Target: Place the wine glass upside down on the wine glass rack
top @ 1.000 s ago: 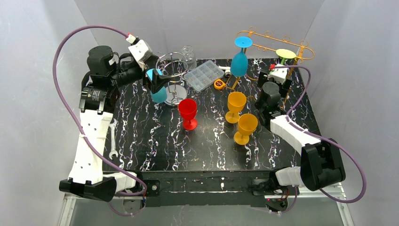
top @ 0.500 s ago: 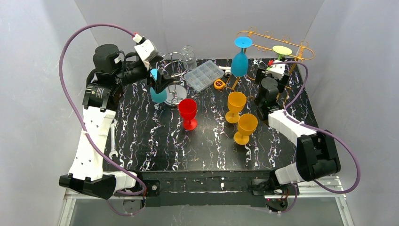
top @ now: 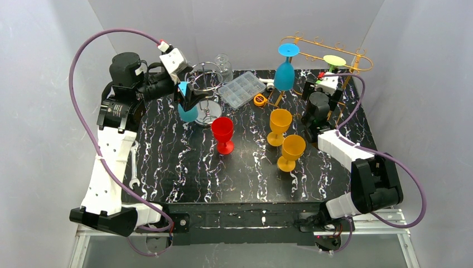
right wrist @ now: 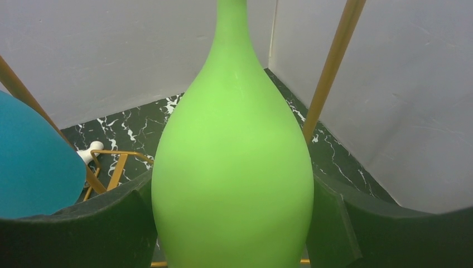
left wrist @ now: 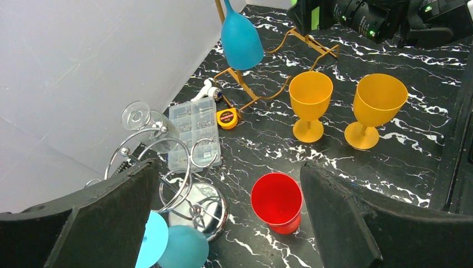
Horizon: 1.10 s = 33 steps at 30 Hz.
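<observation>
Across the black marbled table (top: pixel 184 167), the gold wine glass rack (top: pixel 315 43) stands at the far right corner. Under its rails the right gripper (right wrist: pixel 231 192) is clamped on the bowl of the green wine glass (right wrist: pixel 234 128), which hangs upside down with its foot up at the rails, beside an inverted blue wine glass (top: pixel 284 72). At the far left, the left gripper (left wrist: pixel 231 178) hangs spread wide and empty above a chrome wire stand (left wrist: pixel 167 167) and a teal glass (left wrist: pixel 184 248). Yellow goblets (top: pixel 280 125) and a red goblet (top: pixel 223 134) stand upright mid-table
</observation>
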Tool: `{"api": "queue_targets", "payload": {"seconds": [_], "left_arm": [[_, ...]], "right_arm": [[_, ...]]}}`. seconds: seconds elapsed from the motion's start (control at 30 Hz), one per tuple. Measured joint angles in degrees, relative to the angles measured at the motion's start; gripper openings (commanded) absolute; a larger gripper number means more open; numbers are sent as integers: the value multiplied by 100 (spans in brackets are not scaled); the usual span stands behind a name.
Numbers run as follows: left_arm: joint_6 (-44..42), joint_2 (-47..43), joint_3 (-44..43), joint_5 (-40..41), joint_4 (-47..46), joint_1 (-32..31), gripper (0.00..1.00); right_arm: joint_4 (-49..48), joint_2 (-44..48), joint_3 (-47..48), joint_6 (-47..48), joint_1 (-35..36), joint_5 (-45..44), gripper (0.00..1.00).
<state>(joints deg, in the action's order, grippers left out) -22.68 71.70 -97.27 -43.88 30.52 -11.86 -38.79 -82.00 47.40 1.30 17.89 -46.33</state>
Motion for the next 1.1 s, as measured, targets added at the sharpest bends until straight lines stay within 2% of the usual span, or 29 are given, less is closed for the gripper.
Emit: {"api": "queue_targets", "payload": {"seconds": [1.0, 1.1], "left_arm": [[-166, -120, 17, 2, 4, 0, 98], [-177, -120, 20, 2, 4, 0, 98]], "right_arm": [[50, -164, -35, -210, -177, 70, 48], [46, -229, -33, -286, -179, 127, 50]]}}
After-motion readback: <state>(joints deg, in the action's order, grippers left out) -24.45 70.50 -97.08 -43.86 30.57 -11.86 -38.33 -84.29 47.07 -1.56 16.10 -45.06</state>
